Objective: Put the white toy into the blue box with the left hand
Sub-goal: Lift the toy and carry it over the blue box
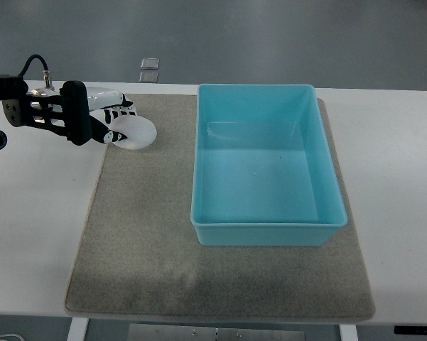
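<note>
The left hand (92,117) reaches in from the desk's (35,213) left edge, near the far left corner of the mat (142,241). Its black and white fingers (112,114) are wrapped over the toy (136,133), a white rounded piece that sticks out to the right of the hand, so the hand is grasping the toy. Whether the toy rests on the mat or hangs just above it cannot be told from this view.

The toy sits over the mat's far left corner, well apart from the box (266,231). The box is light blue, open at the top and has nothing in it. It stands on the right half of the mat, its far wall close to the mat's far edge and its right wall near the mat's right edge. The grey-beige mat covers the middle of the white desk and reaches almost to the near edge.
</note>
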Controlling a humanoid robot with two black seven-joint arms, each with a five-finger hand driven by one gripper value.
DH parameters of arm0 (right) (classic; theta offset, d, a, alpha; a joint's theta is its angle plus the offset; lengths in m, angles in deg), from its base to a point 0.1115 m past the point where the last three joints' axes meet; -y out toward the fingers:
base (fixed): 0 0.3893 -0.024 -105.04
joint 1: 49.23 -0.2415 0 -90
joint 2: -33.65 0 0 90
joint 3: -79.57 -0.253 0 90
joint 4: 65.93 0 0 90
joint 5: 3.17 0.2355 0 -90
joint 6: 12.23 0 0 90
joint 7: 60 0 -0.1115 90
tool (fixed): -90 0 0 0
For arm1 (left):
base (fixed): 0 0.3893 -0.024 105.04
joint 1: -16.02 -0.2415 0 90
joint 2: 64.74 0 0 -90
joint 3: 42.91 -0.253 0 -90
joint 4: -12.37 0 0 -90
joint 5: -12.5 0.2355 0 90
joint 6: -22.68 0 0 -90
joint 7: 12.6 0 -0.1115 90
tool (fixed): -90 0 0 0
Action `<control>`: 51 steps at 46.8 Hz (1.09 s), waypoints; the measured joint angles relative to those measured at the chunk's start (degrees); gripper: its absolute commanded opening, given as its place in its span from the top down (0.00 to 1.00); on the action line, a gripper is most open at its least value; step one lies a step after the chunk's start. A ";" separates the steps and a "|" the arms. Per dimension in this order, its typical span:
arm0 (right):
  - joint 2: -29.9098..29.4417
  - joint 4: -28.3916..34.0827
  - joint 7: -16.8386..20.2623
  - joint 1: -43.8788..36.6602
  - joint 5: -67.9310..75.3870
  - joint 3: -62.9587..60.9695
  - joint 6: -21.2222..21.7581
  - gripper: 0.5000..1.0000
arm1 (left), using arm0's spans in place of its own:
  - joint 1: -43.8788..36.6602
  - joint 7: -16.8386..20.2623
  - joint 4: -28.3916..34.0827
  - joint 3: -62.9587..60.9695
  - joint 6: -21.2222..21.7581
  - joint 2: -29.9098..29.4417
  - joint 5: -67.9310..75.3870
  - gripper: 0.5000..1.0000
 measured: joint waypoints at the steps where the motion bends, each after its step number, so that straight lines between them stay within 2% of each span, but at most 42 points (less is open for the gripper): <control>1: 0.00 0.01 0.00 0.00 0.00 0.00 0.00 0.13 | 0.50 0.00 0.00 0.02 0.00 0.01 -0.08 1.00; 11: 0.00 0.00 0.02 0.00 0.00 0.00 0.00 0.13 | 7.08 -0.06 -0.12 0.77 -0.08 1.03 -0.86 1.00; 17: 0.00 0.03 0.01 0.00 0.00 0.00 0.00 0.13 | 9.25 -0.08 -0.16 0.75 -0.60 5.89 -0.68 1.00; 35: 0.00 0.03 0.01 0.01 0.00 0.00 0.00 0.13 | 9.74 -0.14 -0.51 -0.23 -1.05 18.71 0.05 1.00; 51: 0.00 0.02 0.01 0.00 0.00 0.00 0.00 0.13 | 8.69 -0.17 0.33 -5.55 -1.34 22.73 0.66 1.00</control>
